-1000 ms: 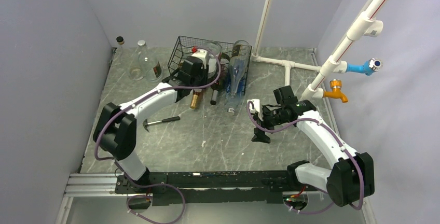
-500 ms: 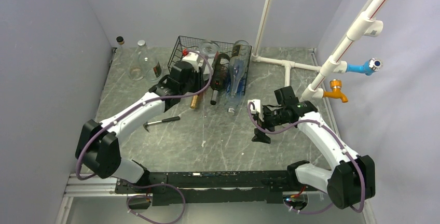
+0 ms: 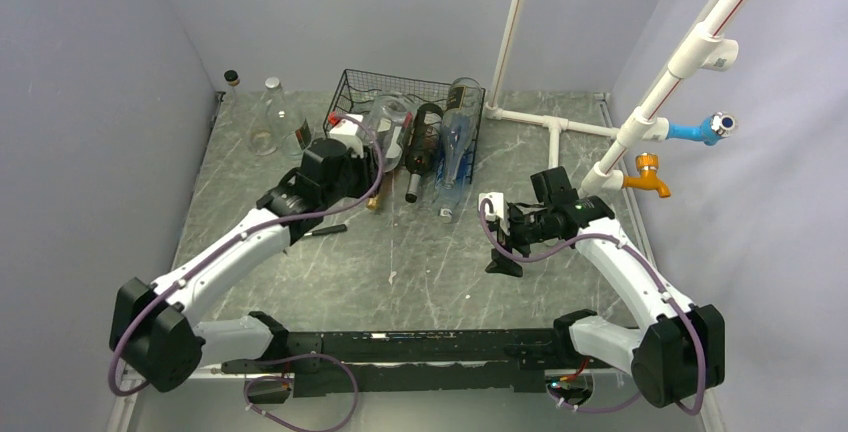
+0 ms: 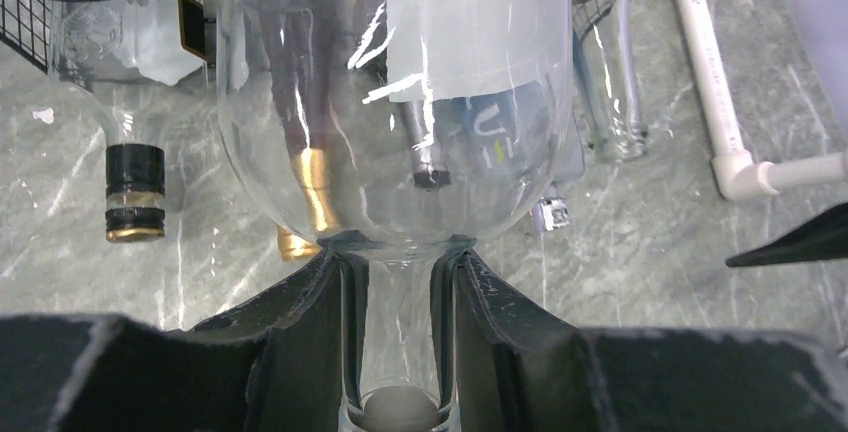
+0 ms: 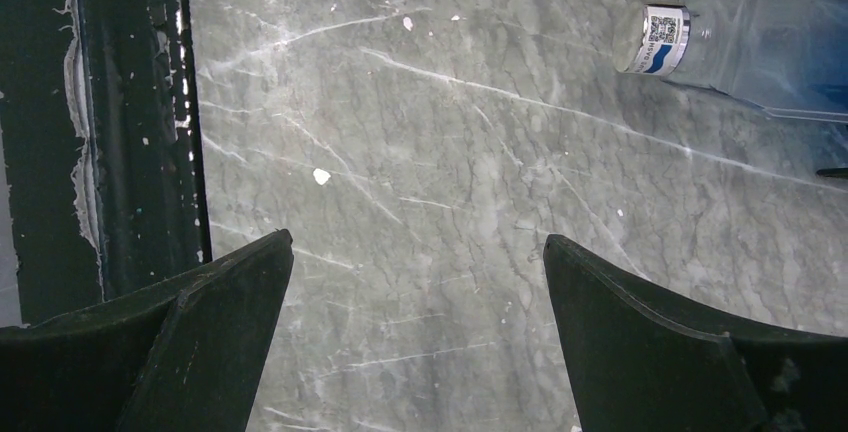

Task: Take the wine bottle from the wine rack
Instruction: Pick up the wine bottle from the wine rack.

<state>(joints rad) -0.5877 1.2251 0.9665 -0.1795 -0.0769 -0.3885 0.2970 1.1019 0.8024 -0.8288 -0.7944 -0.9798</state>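
Wine bottle (image 4: 300,152): clear glass, neck clamped in left gripper (image 4: 400,272), body over wine rack (image 3: 362,85). Risk: smooth neck slipping; adjacent dark bottle (image 3: 424,137) dislodged. Right gripper (image 5: 418,252) apart, idle.

High rear camera overlooks table (image 3: 420,252); wrist cameras view it closely.

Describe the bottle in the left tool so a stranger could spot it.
Find the black wire rack at the back of the table. On its left side lies the clear bottle, neck clamped in the left tool. The dark bottle to its right is opaque; this one is see-through, white-labelled.
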